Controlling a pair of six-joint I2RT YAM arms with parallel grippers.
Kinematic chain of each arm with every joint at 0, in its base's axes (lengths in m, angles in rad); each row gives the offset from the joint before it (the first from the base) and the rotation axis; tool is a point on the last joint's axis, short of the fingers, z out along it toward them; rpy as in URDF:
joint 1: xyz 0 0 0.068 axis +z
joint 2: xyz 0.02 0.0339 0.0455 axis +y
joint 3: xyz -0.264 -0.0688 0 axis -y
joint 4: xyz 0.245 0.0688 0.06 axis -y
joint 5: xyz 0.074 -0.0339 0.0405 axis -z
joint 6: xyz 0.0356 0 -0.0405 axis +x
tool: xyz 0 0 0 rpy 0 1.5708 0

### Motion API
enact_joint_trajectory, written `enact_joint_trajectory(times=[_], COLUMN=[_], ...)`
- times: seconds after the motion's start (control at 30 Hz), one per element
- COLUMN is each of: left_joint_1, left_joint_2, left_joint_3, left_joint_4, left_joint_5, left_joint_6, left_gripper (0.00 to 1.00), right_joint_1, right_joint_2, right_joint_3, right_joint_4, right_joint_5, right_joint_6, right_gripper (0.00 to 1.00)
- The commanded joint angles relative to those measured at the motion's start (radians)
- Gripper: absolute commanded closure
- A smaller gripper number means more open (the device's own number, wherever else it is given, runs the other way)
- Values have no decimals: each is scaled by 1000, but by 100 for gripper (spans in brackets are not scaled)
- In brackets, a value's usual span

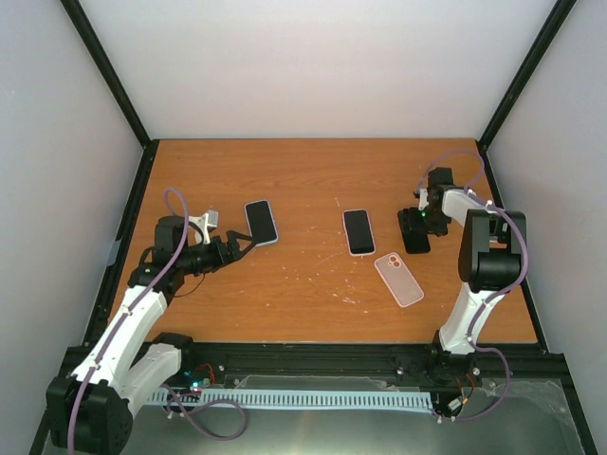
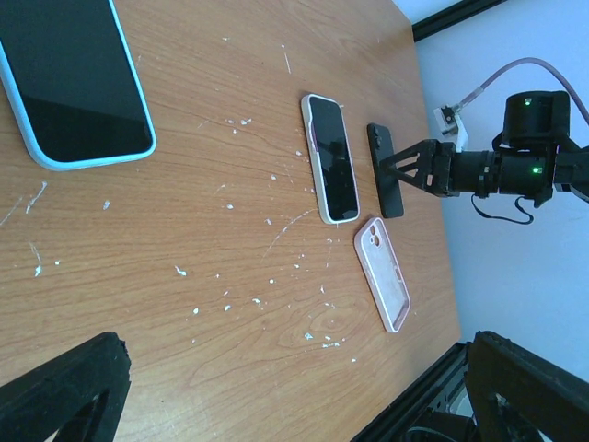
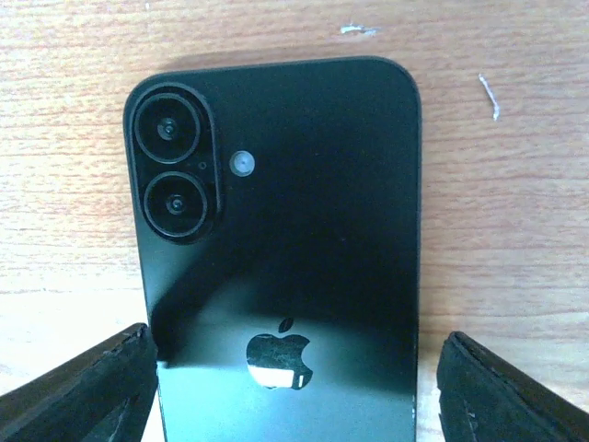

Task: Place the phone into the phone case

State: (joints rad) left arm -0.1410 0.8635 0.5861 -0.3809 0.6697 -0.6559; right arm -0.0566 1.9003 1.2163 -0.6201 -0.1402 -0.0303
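Phone (image 3: 285,258), black and Apple-marked, lies flat and back-up on the worktop (image 1: 313,180) near the right edge, toward the far right corner. My right gripper (image 3: 294,368) stands over it with jaws spread apart, one on each long side. No clamp is made yet. My left gripper (image 1: 237,246), near the left edge, is likewise spread and holds nothing. It sits just beside a phone in a pale blue case (image 1: 261,222).

The pink phone case (image 1: 398,279) lies empty, apparently open side up, apart from the phone and nearer the near edge. A white-edged phone (image 1: 358,231) lies screen-up toward the centre.

Handling, as I judge it:
- **Body:** a rigid slab of moderate weight.
- **Surface:** glossy back and smooth frame, so slippery, and the glass makes it fragile.
- **Hold:** across the two long edges at mid-length, clear of the camera lenses (image 3: 175,166).
- **Approach:** lying flat it offers little edge, so I should close low and firmly.
- **Case:** it looks soft and will probably flex, so the corners need pressing in.
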Motion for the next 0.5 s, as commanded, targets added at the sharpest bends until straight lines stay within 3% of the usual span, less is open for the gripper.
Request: enact_joint_trajectory(times=[0.0, 0.27, 0.47], left_joint_1=[7, 7, 7], left_joint_2=[-25, -24, -18], left_joint_3=[-4, -13, -10], left_joint_4=[23, 26, 25], left_joint_5=[10, 8, 10], left_joint_6=[-22, -23, -18], left_gripper=[1, 1, 0], right_joint_1=[39, 70, 70], right_joint_2=[4, 62, 109], right_joint_3=[-30, 1, 2], right_joint_4=[-40, -86, -94], right_joint_5=[39, 145, 142], right_joint_6=[2, -65, -70], right_gripper=[18, 17, 20])
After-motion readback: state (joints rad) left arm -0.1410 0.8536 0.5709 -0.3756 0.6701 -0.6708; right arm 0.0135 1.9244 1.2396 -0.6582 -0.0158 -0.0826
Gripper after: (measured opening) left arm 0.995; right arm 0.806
